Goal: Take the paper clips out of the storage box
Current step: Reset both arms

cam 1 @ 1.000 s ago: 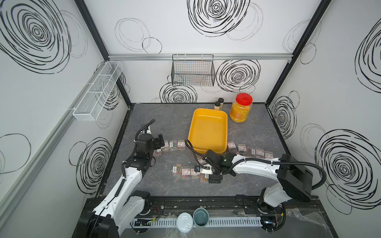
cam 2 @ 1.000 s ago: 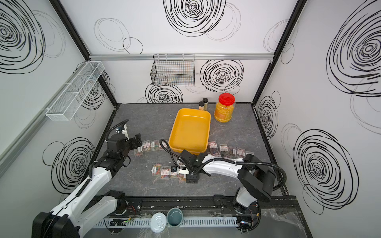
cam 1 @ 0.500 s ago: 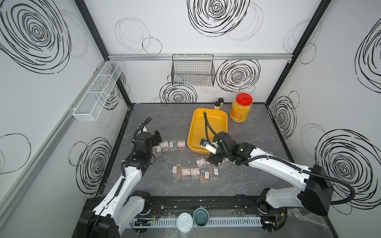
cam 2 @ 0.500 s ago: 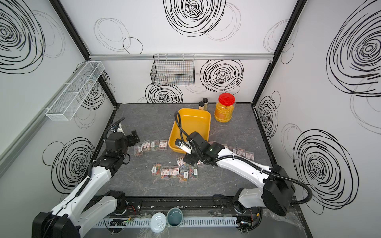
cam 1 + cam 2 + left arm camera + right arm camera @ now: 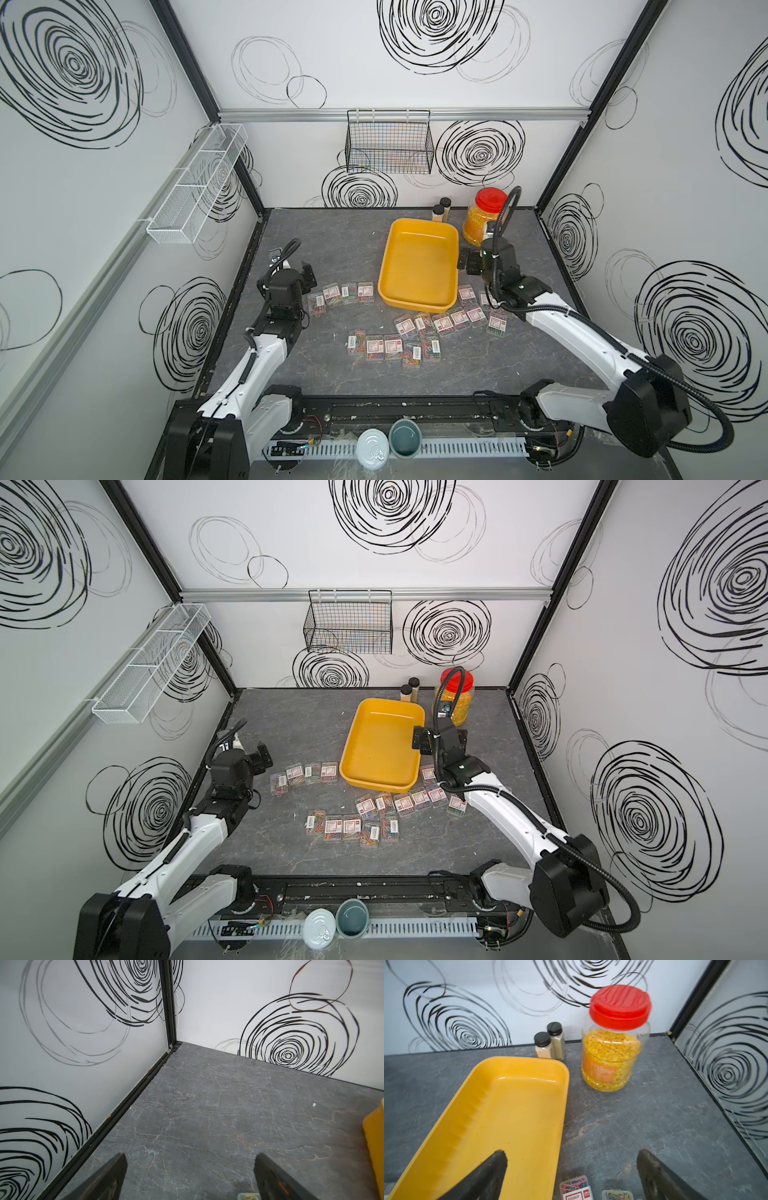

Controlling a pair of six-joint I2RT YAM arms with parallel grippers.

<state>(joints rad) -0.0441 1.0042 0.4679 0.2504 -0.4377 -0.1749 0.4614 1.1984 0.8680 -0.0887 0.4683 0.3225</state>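
The yellow storage box (image 5: 419, 266) (image 5: 380, 746) stands empty at the table's middle back. Several clear cases of paper clips lie on the table outside it: a row to its left (image 5: 340, 293) (image 5: 305, 773), a cluster in front (image 5: 392, 345) (image 5: 353, 827) and a row at its front right (image 5: 457, 320). My right gripper (image 5: 467, 262) (image 5: 571, 1151) hangs open over the box's right rim (image 5: 560, 1105), with two cases (image 5: 575, 1187) just below it. My left gripper (image 5: 309, 276) (image 5: 190, 1154) is open and empty over bare table beside the left row.
A red-lidded jar (image 5: 484, 216) of yellow grains and two black-capped bottles (image 5: 440, 208) stand behind the box. A black wire basket (image 5: 388, 141) hangs on the back wall and a white mesh shelf (image 5: 199, 183) on the left wall. Two round cups (image 5: 390, 444) sit on the front rail.
My right gripper has left the cases in front of the box and swung back and right to the box's right rim, its jaws opening wider. The left arm has barely shifted.
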